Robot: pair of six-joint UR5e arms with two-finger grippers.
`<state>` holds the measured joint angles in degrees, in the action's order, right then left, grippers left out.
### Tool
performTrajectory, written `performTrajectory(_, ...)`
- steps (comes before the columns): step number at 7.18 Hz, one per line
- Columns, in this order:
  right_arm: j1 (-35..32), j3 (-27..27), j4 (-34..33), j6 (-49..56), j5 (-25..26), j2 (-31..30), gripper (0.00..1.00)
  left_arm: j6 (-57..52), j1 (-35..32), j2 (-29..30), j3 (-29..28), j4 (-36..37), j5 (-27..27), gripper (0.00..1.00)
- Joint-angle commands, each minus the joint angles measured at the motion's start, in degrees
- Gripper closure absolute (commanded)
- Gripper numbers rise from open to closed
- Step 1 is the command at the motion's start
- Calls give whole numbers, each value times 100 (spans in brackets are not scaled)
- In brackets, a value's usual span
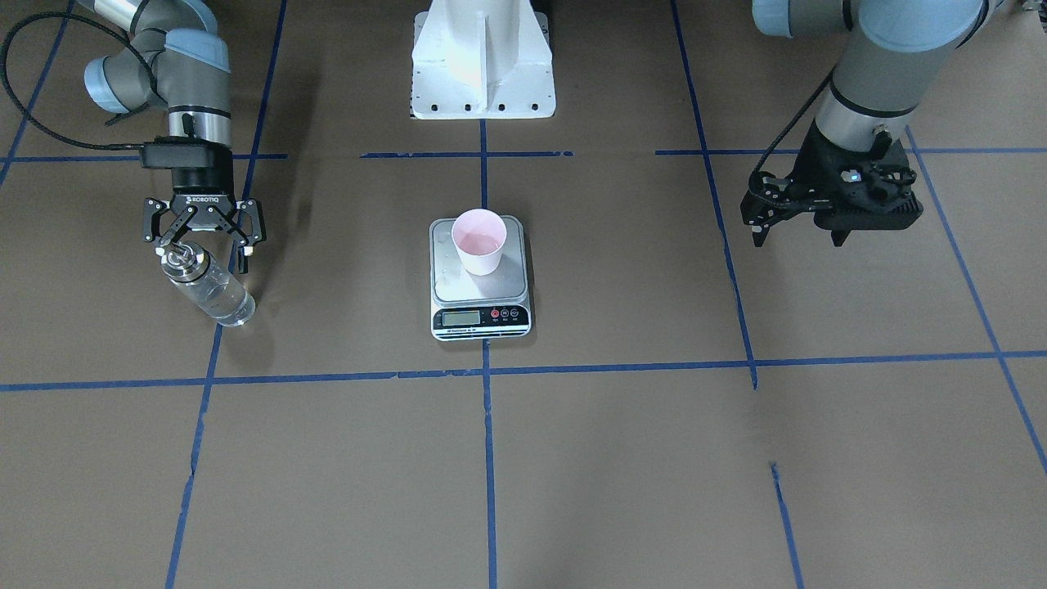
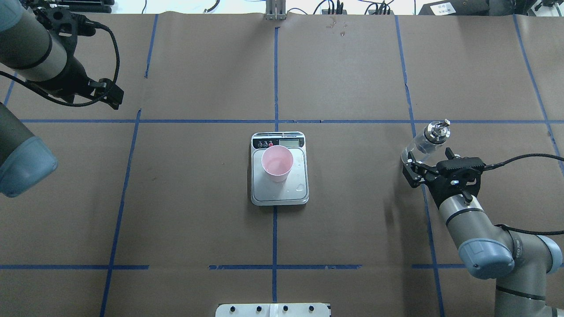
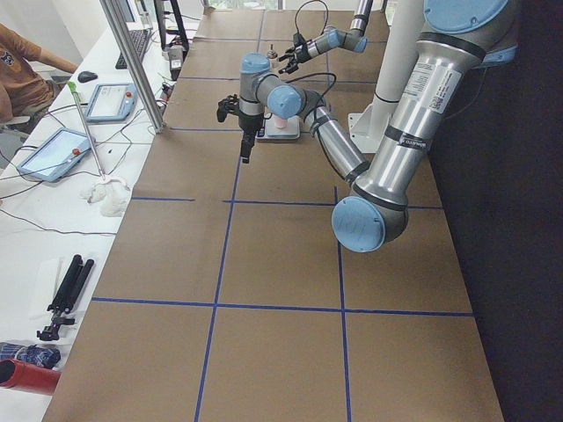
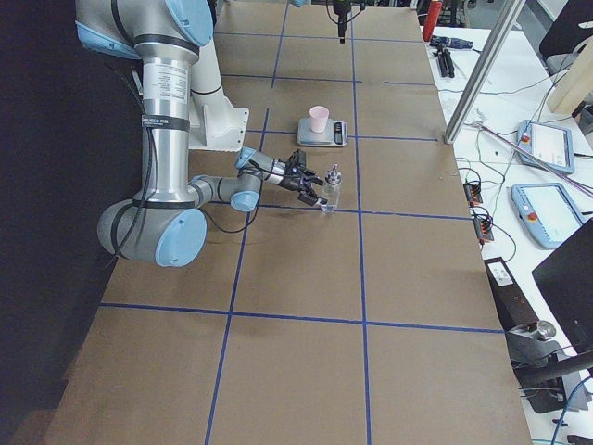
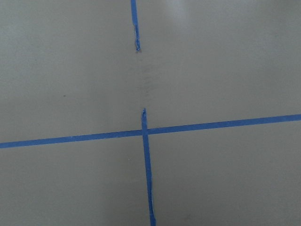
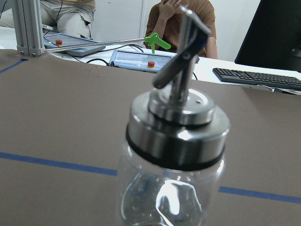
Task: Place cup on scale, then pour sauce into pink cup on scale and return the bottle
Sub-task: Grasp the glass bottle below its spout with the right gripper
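Now my right pincer (image 1: 206,249) is spread wide and grips nothing. The small clear glass bottle with a shiny silver pour-spout cap (image 1: 208,286) stands upright on the brown paper-covered table (image 1: 572,458), right at my fingertips. Clear water-like sauce (image 1: 222,301) shows through its glass. Well apart, at mid-table, the small pale pink tapered cup (image 1: 480,241) sits on the flat silver-topped kitchen scale (image 1: 491,286). My left pincer (image 1: 797,237) hangs spread above the table, holding nothing.
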<state>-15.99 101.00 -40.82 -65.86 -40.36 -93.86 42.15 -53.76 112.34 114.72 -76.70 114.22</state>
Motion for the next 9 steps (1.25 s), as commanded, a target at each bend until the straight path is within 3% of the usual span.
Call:
performTrajectory(1, -88, -167, 100, 12, -68, 34, 0, 4, -11, 7, 15, 76, -14, 0)
performTrajectory(9, -492, -617, 118, 125, -427, 623, 0, 22, -11, 7, 41, 85, -5, 0)
